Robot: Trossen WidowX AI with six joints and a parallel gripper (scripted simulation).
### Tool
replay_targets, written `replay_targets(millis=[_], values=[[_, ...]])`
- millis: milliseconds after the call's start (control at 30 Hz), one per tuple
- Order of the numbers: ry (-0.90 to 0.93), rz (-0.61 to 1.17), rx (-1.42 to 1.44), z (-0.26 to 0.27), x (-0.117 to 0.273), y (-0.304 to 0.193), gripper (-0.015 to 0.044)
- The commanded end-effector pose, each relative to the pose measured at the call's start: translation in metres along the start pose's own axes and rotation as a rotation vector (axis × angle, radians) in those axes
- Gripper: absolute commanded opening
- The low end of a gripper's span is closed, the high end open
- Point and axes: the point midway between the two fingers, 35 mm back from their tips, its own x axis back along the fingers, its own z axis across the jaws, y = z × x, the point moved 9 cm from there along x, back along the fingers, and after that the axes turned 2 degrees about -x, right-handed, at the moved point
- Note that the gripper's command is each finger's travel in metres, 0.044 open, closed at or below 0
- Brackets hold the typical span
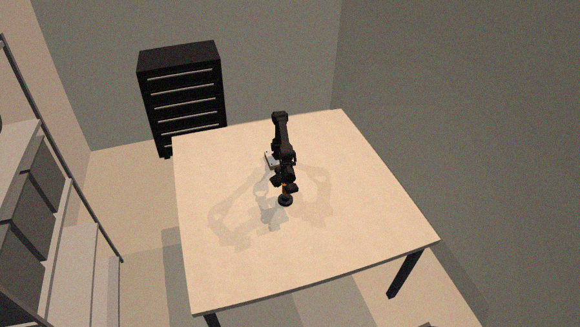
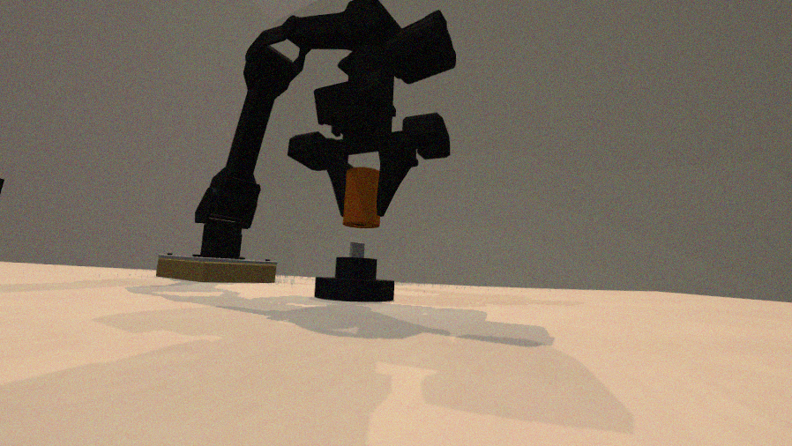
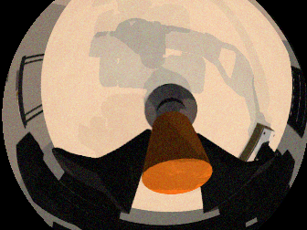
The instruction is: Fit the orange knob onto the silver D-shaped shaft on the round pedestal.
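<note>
My gripper (image 2: pixel 362 213) is shut on the orange knob (image 1: pixel 284 189) (image 2: pixel 362 196) (image 3: pixel 175 175) and holds it nearly upright above the round black pedestal (image 1: pixel 285 201) (image 2: pixel 354 289) (image 3: pixel 191 102). The silver shaft (image 2: pixel 356 249) stands up from the middle of the pedestal. In the exterior view there is a small gap between the knob's lower end and the shaft's top, with the knob roughly over the shaft. In the wrist view the knob hides the shaft. The hole's flat side cannot be made out, and the shaft's flat side is not clear.
The arm's base plate (image 1: pixel 270 160) (image 2: pixel 216 271) (image 3: pixel 257 142) stands on the table (image 1: pixel 345 251) (image 2: pixel 166 398) (image 3: pixel 68 91), behind and to the left of the pedestal in the exterior view. A black drawer cabinet (image 1: pixel 182 89) stands behind the table, and shelving is at the left.
</note>
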Motion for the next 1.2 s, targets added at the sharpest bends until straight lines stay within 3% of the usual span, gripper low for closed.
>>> replay_targets(millis=[0, 1167], values=[[-0.007, 0.005, -0.007, 0.0, -0.012, 0.0, 0.0], [-0.007, 0.005, -0.001, -0.003, -0.034, -0.001, 0.0]])
